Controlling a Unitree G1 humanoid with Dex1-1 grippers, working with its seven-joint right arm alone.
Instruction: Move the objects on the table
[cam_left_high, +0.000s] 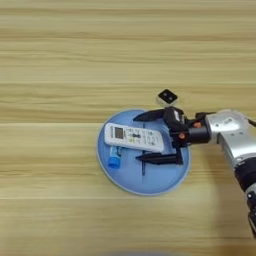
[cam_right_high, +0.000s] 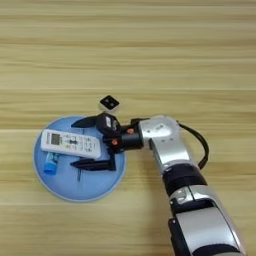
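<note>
The white remote control (cam_left_high: 125, 134) lies across a round blue plate (cam_left_high: 150, 186) on the wooden table (cam_left_high: 60, 60), its grey display toward the left. My right gripper (cam_left_high: 136, 138) reaches in from the right and is open. One black finger (cam_left_high: 150, 115) runs along the remote's far side and the other (cam_left_high: 157, 159) along its near side, both apart from it. The small black square piece (cam_left_high: 167, 96) with a pale rim sits on the table just beyond the plate's far right rim, apart from the gripper.
A small blue object (cam_left_high: 114, 159) lies on the plate by the remote's near left corner. My silver forearm (cam_right_high: 167, 145) and its black cable (cam_right_high: 200, 142) cross the table from the bottom right. Bare wood surrounds the plate.
</note>
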